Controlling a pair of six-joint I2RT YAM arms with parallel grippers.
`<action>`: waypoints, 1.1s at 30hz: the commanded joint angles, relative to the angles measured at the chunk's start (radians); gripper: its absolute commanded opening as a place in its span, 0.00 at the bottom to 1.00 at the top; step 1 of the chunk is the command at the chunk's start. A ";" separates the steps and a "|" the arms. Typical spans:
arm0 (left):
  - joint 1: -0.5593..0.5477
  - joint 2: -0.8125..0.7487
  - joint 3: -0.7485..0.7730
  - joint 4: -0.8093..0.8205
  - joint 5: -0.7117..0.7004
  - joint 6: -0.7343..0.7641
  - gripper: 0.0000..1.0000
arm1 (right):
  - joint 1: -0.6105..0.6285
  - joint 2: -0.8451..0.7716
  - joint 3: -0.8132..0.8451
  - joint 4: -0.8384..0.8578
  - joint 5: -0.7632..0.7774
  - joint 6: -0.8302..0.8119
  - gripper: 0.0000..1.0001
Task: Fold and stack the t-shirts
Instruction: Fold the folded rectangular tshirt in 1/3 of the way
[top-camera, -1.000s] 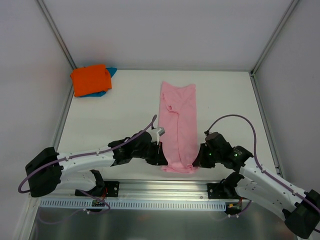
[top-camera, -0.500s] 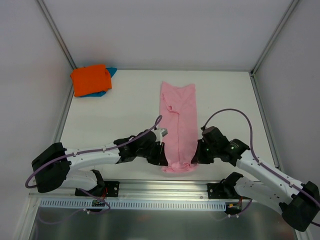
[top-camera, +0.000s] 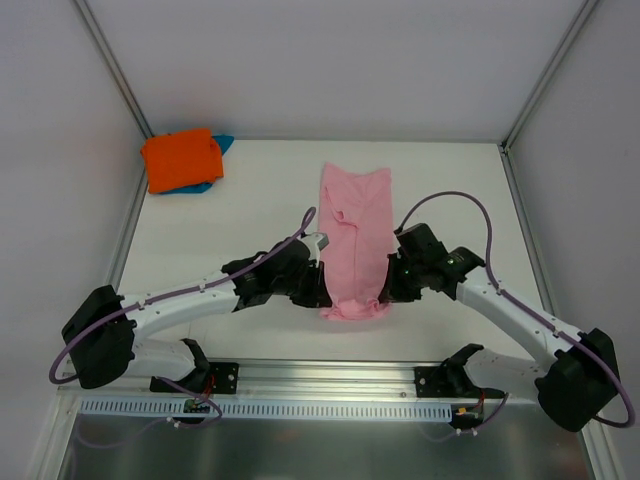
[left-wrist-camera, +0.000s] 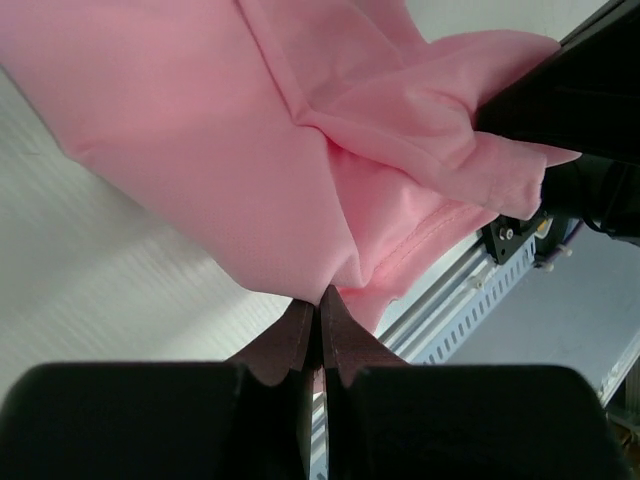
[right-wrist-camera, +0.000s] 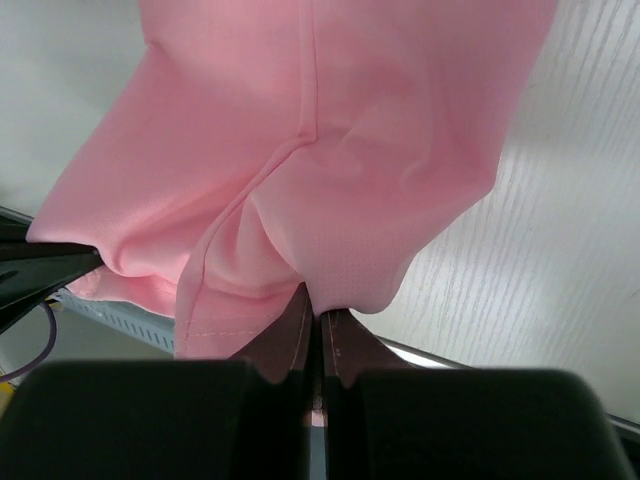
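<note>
The near hem of the pink t-shirt is clamped at 2 corners by the left gripper and right gripper, presumably for folding away.

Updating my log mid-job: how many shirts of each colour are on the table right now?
Pink shirt: 1
Orange shirt: 1
Teal shirt: 1
Total: 3

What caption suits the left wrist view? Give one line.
Left gripper shut on a hem corner of the pink t-shirt.
</note>
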 joint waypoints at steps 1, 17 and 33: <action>0.042 -0.006 0.030 -0.033 0.005 0.040 0.00 | -0.039 0.039 0.056 0.013 -0.029 -0.062 0.00; 0.197 0.143 0.108 -0.010 0.132 0.102 0.00 | -0.128 0.203 0.147 0.050 -0.089 -0.133 0.00; 0.269 0.353 0.303 -0.027 0.209 0.155 0.00 | -0.244 0.389 0.242 0.095 -0.156 -0.199 0.00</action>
